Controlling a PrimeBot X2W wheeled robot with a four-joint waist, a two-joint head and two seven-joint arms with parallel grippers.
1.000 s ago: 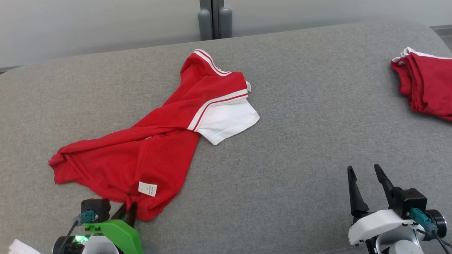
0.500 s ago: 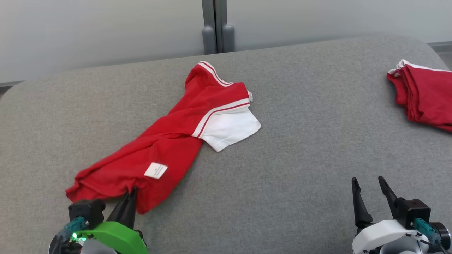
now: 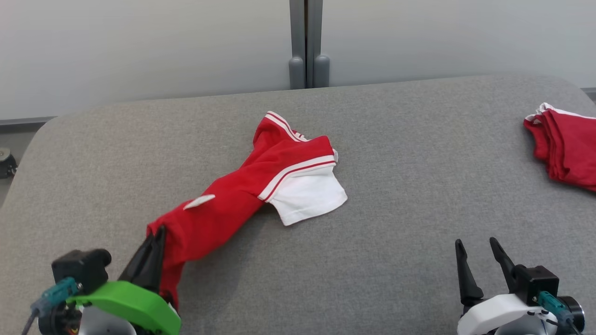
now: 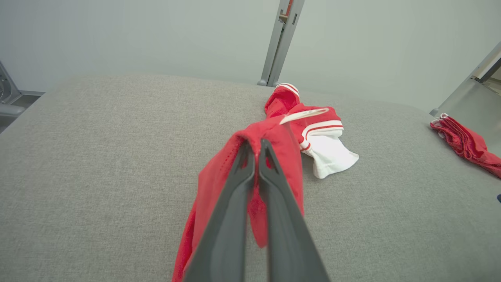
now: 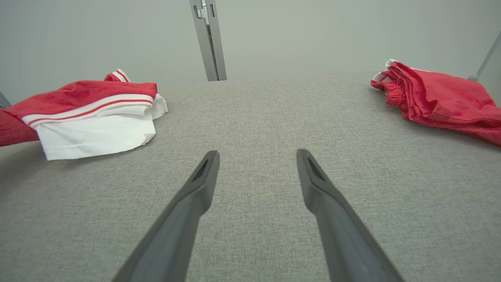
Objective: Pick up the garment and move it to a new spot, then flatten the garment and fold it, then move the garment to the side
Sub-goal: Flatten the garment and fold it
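Note:
The garment (image 3: 242,195) is a red shirt with white sleeves and white stripes, stretched diagonally across the grey padded surface (image 3: 400,177). My left gripper (image 3: 158,232) at the lower left is shut on its near red edge and holds that end raised; the fabric drapes from the closed fingers (image 4: 256,147). The white sleeve (image 3: 309,195) and striped collar end still rest on the surface, also seen at the left in the right wrist view (image 5: 94,125). My right gripper (image 3: 477,244) stands open at the lower right, low over bare surface, with nothing between its fingers (image 5: 256,154).
A second red garment (image 3: 565,146) lies folded at the surface's far right edge (image 5: 438,98). A grey post (image 3: 307,46) stands behind the surface against a pale wall. Bare grey surface spreads between the two garments and in front of the right gripper.
My left gripper closed on the garment's near edge and lifted it, drawing the red body into a narrow raised band. The head camera tilted, shifting the whole picture downward. The right gripper stayed open.

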